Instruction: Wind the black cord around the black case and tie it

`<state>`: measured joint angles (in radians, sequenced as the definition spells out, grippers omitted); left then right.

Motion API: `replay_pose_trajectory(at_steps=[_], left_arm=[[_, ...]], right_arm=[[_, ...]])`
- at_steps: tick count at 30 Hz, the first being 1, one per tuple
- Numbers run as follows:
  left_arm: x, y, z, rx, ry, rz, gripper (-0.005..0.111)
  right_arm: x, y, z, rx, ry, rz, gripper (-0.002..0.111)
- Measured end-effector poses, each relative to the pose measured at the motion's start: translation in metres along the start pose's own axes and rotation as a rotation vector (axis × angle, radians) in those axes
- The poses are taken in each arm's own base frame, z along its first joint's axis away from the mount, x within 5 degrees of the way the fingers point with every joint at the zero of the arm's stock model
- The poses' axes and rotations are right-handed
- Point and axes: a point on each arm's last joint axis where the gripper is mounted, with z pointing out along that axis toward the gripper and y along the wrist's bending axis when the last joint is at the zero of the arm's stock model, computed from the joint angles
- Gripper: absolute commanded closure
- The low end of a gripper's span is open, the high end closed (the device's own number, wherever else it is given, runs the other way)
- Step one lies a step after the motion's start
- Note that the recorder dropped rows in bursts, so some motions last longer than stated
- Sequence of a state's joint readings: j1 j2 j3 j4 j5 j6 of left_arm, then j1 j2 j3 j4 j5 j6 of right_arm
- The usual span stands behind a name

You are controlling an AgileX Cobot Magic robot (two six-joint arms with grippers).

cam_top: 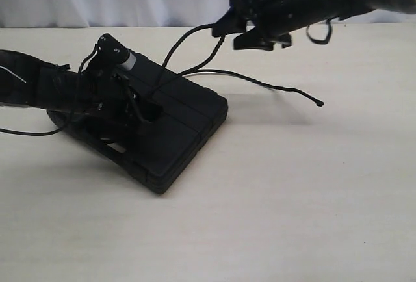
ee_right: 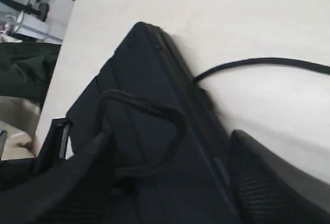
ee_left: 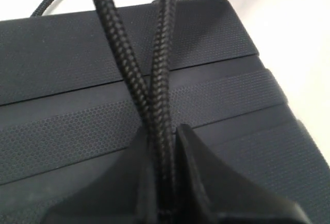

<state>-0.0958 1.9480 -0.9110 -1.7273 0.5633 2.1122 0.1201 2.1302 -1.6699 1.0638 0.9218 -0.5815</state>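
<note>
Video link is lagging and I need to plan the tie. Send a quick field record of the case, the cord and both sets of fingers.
case: on the table, ribbed lid up
cord: two strands cross over the lid; a loop rises toward the right arm
cord end: loose on the table, to the right of the case in the exterior view
left fingers: shut on both strands, just above the lid
right fingers: open, raised above the case, the cord's loop between them
knot: none visible

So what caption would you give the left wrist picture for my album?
Left gripper pinching two strands of the black cord over the black case.
</note>
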Motion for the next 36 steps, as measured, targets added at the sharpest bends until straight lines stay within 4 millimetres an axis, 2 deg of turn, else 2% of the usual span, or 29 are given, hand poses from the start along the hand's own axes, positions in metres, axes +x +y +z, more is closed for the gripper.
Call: replay_pose_trajectory(at_steps=[5,7,9,13,19,23,29,32,36], left_arm=[[-0.001,0.0,0.0,0.001,0.001,0.009,0.107],[-0.002,0.001,0.0,0.001,0.003,0.021,0.107],[-0.002,0.001,0.0,0.001,0.003,0.026,0.107],[-0.001,-0.003,0.0,0.044,0.019,0.084,0.107],[0.002,-0.009,-0.002,0.129,0.083,0.257,0.107],[0.0,-0.009,-0.004,0.158,0.117,0.36,0.107],[-0.003,-0.008,-0.004,0.175,0.134,0.432,0.107],[-0.003,-0.01,-0.003,0.178,0.146,0.457,0.107],[-0.003,-0.009,-0.003,0.175,0.155,0.475,0.107]], right_arm=[[-0.008,-0.009,-0.064,0.186,0.01,-0.063,0.053],[-0.007,-0.008,-0.082,0.276,0.037,-0.134,0.053],[-0.002,-0.011,-0.093,0.373,0.109,-0.209,0.053],[0.008,-0.024,-0.098,0.485,0.266,-0.336,0.053],[0.012,-0.043,-0.082,0.486,0.317,-0.344,0.053],[0.01,-0.068,-0.061,0.519,0.298,-0.245,0.053],[0.005,-0.087,-0.022,0.514,0.351,-0.224,0.053],[0.003,-0.092,-0.003,0.533,0.369,-0.222,0.058],[-0.001,-0.101,0.004,0.599,0.393,-0.192,0.069]])
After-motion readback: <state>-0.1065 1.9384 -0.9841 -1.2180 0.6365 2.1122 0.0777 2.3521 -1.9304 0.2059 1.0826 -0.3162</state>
